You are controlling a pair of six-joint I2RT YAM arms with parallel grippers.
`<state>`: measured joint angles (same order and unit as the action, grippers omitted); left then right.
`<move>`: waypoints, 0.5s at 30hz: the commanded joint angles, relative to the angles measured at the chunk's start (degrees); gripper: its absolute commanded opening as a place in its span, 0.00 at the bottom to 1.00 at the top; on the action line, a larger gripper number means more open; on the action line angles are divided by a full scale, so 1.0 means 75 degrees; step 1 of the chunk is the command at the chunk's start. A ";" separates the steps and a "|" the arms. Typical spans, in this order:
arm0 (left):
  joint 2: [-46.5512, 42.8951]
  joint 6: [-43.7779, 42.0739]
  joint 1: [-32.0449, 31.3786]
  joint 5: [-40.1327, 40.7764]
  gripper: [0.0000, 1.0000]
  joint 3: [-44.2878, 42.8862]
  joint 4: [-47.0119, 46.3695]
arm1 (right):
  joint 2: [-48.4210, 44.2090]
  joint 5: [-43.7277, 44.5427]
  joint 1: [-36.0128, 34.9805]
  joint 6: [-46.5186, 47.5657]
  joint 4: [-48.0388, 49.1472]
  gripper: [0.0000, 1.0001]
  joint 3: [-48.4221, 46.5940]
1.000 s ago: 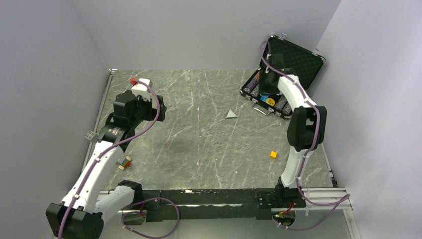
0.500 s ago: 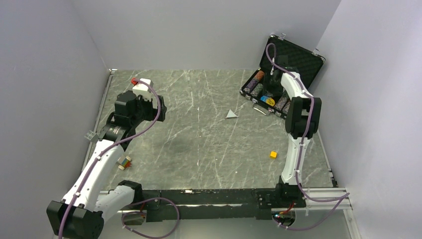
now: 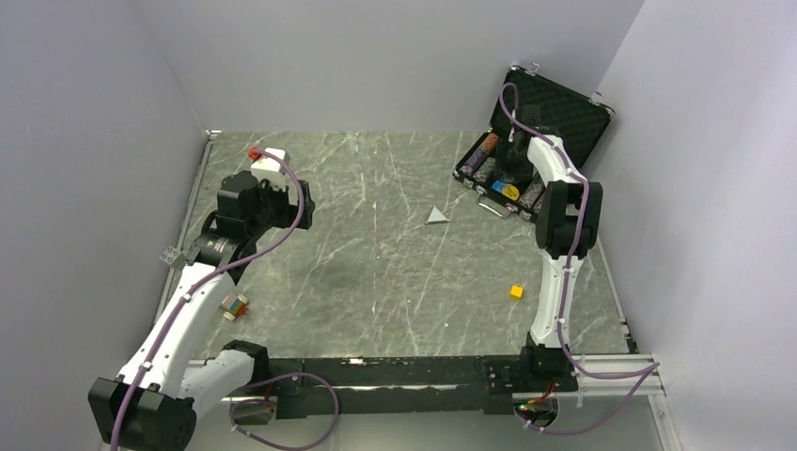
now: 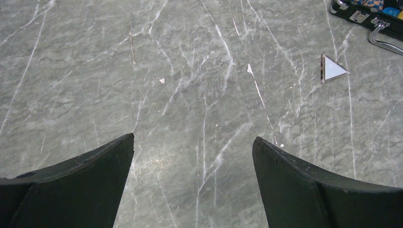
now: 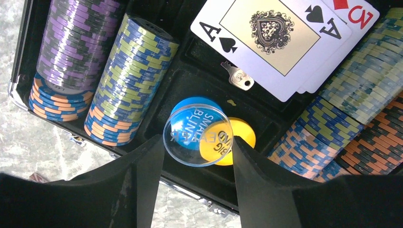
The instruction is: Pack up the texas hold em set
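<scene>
The black briefcase [image 3: 556, 113] stands open at the far right, lid up against the wall. My right gripper [image 3: 515, 162] hangs over its tray. In the right wrist view my right gripper [image 5: 198, 147] is opening around a clear dealer disc [image 5: 190, 152], tilted just above a blue disc [image 5: 197, 103] and a yellow disc [image 5: 243, 136]. Chip rows [image 5: 127, 78] fill the slots on both sides, and cards [image 5: 275, 40] with a small key [image 5: 237, 76] lie behind. My left gripper [image 4: 192, 142] is open over bare marble, far from the case.
A white triangle [image 3: 437, 216] lies mid-table, also in the left wrist view [image 4: 332, 69]. A small yellow cube [image 3: 516, 291] sits near the right arm. A small coloured toy [image 3: 234, 306] lies by the left arm.
The right arm has moved lower over the case tray, mostly in the first half second. The left arm has stayed where it was.
</scene>
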<state>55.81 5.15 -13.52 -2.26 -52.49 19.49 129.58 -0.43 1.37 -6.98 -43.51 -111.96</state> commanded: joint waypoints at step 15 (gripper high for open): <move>-0.0060 -0.0100 0.0021 -0.0044 0.98 -0.0027 -0.0277 | -0.0253 0.0104 -0.0025 0.0049 0.0061 0.66 -0.0277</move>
<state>55.81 5.15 -13.52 -2.26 -52.49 19.49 129.71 -0.05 1.37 -6.98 -43.51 -112.51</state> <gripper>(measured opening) 0.985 0.666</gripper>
